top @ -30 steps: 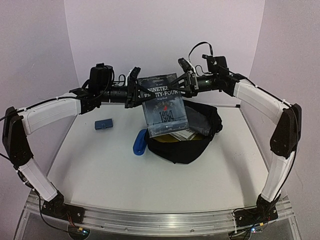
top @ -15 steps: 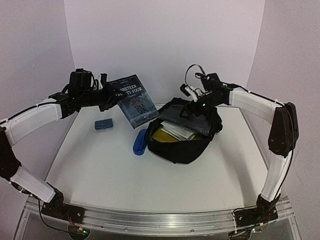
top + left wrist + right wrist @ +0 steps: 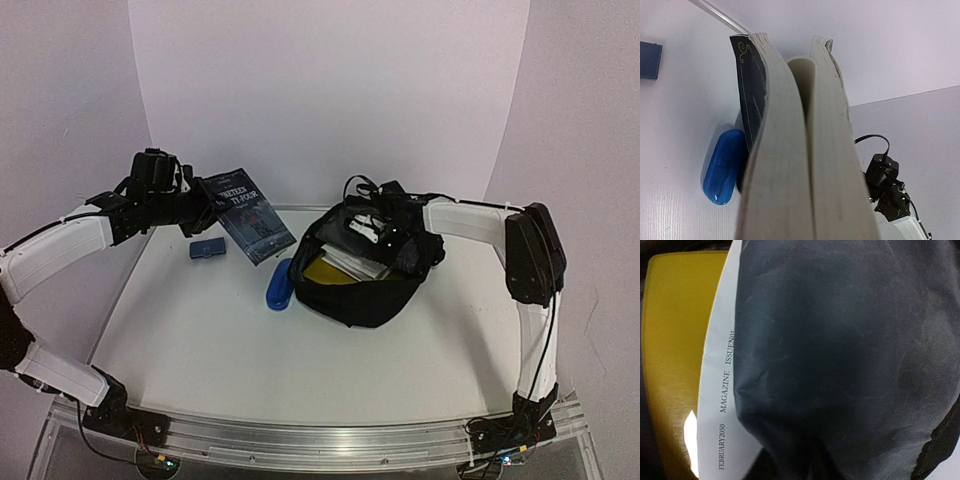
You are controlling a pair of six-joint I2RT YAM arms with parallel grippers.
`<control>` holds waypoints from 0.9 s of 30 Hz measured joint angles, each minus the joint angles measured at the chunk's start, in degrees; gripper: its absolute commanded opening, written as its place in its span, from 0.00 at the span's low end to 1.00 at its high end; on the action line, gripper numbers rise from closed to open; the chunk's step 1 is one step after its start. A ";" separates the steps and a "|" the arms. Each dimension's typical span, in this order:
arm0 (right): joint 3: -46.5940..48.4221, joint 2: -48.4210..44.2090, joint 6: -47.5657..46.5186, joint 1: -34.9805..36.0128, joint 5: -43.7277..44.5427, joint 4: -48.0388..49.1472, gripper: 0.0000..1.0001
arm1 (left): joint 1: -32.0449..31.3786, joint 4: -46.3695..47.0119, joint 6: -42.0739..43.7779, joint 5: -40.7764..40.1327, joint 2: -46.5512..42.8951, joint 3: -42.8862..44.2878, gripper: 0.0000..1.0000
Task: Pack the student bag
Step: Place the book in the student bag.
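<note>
Black soft student bag (image 3: 365,295) lying on the white table (image 3: 300,350), a bit right of the middle, mouth open to the top. From above: left gripper (image 3: 205,205) up in the air at the left, clamped on a dark book (image 3: 250,225), tilted, held off the table and apart from the bag. Small dark blue pouch (image 3: 207,248) flat on the table near the book's low end. Long blue case (image 3: 280,284) touching the bag's left side. Right gripper (image 3: 375,230) down in the bag's open mouth, fingers too hard to see, so cannot tell if open or closed. Yellow thing (image 3: 322,270) and a magazine (image 3: 362,262) inside the bag. From the left wrist: pale page edges of the book filling the middle in 2 thick halves, blue case low at the left, pouch at the left edge. From the right wrist: grey lining of the bag across most of the view, white magazine strip and yellow thing at the left, own fingers dark and blurred at the bottom edge.
</note>
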 measured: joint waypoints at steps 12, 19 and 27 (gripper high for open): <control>13.92 0.85 15.33 0.20 -14.68 -9.88 0.00 | 0.02 4.28 -1.45 11.03 1.42 -2.21 0.00; 19.37 0.92 27.28 0.12 -29.86 -11.67 0.00 | -1.17 15.50 -3.59 22.13 10.75 -2.13 0.00; 19.13 1.39 33.67 -0.40 -35.81 -12.62 0.00 | -2.59 38.36 -12.66 28.23 23.06 -3.76 0.00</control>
